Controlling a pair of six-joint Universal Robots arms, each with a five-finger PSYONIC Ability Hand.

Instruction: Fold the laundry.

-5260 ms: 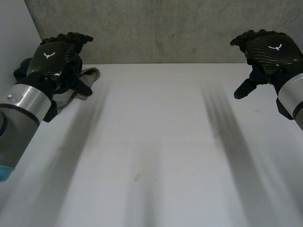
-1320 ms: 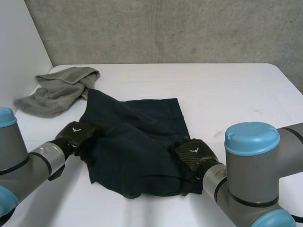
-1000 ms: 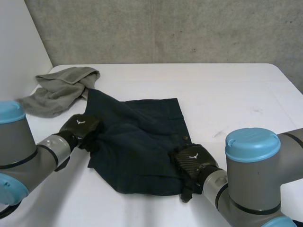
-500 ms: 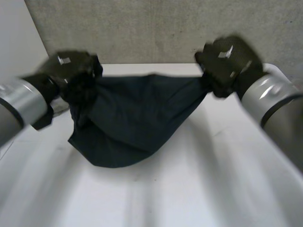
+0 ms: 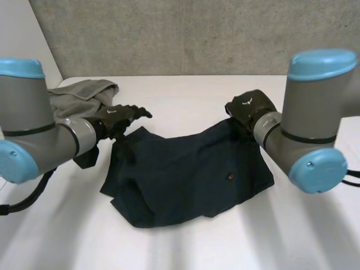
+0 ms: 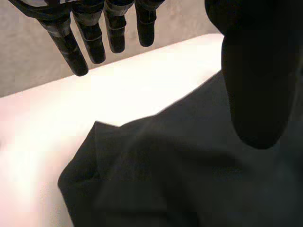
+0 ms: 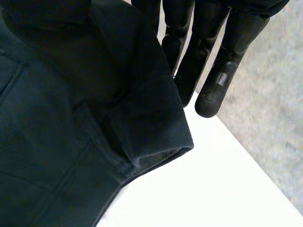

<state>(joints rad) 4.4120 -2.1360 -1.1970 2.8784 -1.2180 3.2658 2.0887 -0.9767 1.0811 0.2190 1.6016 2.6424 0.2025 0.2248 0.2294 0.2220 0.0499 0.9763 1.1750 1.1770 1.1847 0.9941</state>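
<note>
Now our left hand [image 5: 121,117] hovers spread over the crumpled dark woven garment [image 5: 185,174] on the smooth white tabletop [image 5: 185,95], while our right hand [image 5: 247,109] pinches its hemmed corner.

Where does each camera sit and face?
Head view: behind, between the arms, looking down at the white table; left robot hand, right robot hand show.
Left wrist view: wrist-mounted, along the left robot hand toward the dark navy cloth garment.
Right wrist view: wrist-mounted, along the right robot hand toward the garment's hem.
All share the garment.
</note>
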